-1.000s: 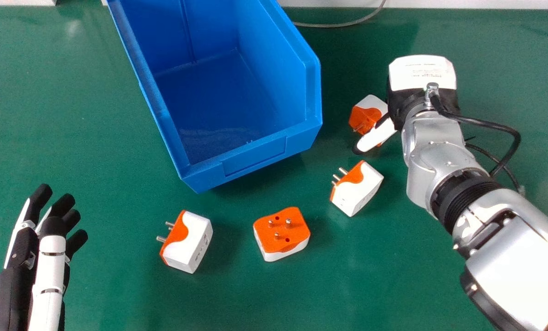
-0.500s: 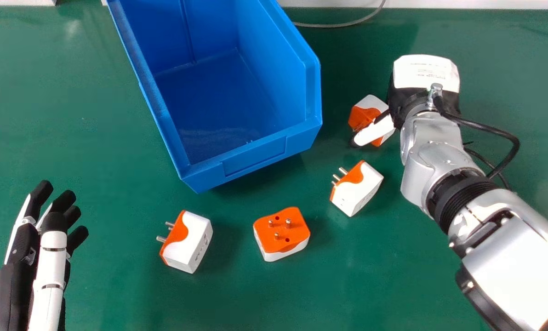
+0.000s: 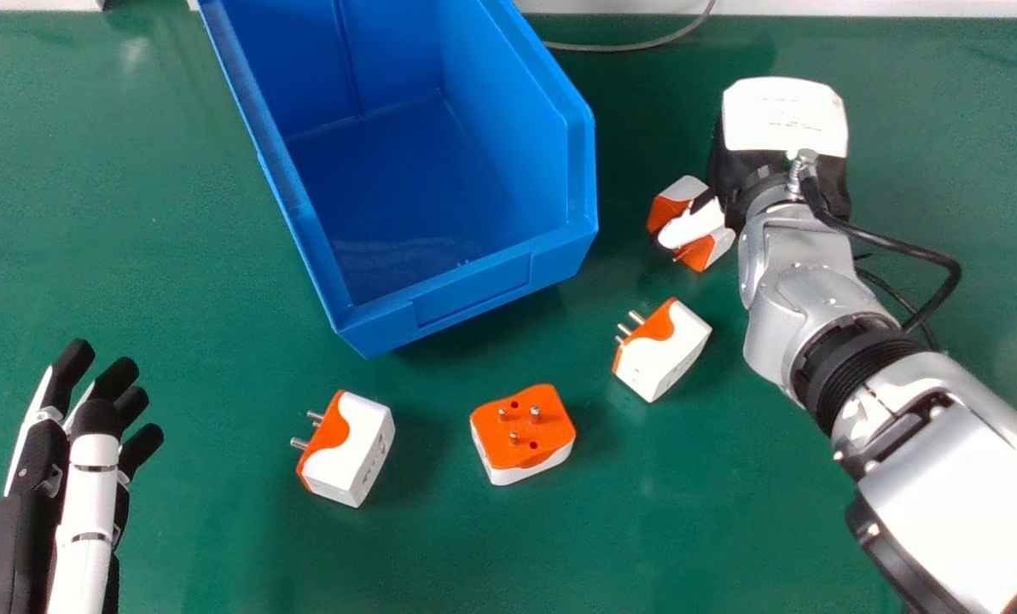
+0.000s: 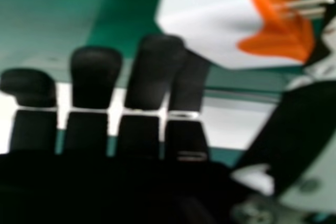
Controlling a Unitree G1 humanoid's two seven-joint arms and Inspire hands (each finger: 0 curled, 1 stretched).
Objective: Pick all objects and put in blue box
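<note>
My right hand [image 3: 784,118] is over the table right of the blue box [image 3: 472,292], its thumb lying across the top of a white-and-orange plug adapter [image 3: 665,210]. In the right hand view the hand's fingers are nearly closed, with the adapter [image 4: 210,23] between them and the thumb; contact cannot be told. Nearer on the table lie a tilted adapter [image 3: 665,351], a pins-up adapter [image 3: 523,437] and one on its side [image 3: 351,449]. At the lower left my left hand [image 3: 90,503] is open and holds nothing.
The green table [image 3: 176,256] extends around the box. A grey cable [image 3: 636,46] runs behind the box near the far edge. Black cables [image 3: 901,247] loop beside my right forearm.
My right hand has shifted slightly forward, and its thumb has come farther over the far-right adapter. The left hand has barely moved, and the other adapters lie still.
</note>
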